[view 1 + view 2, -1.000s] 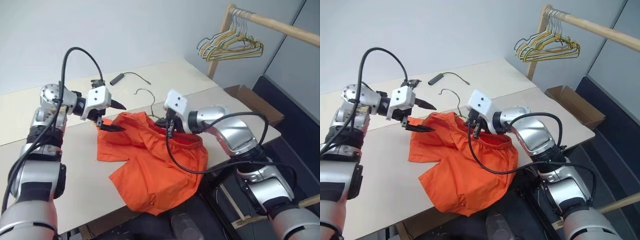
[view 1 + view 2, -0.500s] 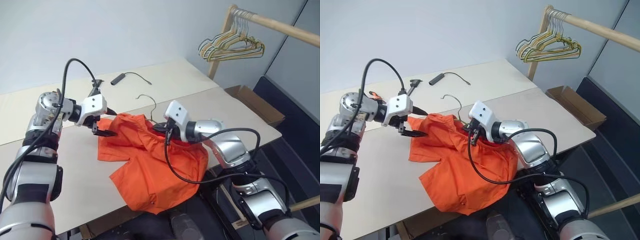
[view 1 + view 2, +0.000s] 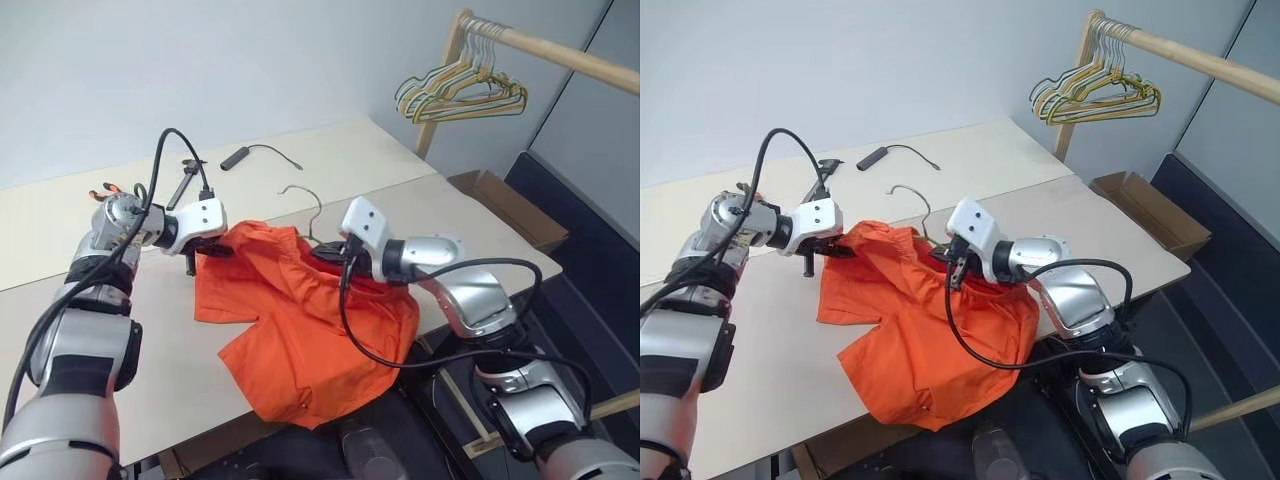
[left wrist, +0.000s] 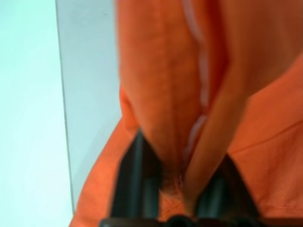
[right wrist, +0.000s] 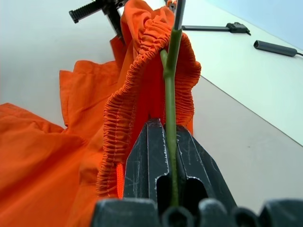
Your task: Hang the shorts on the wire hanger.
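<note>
With my left end effector (image 3: 203, 249) pinching the waistband's far corner and my right end effector (image 5: 166, 150) clamped on the hanger (image 5: 170, 71) inside the bunched shorts (image 3: 300, 320) on the desk (image 3: 330, 160), I should stretch the band gently apart.

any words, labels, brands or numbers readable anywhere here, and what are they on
No text can be read in these pictures.
The shorts: plain orange fabric, no print or readable label.
The wire hanger: bare green wire, no marking.
The left gripper and right gripper: no lettering on their housings or fingers.
</note>
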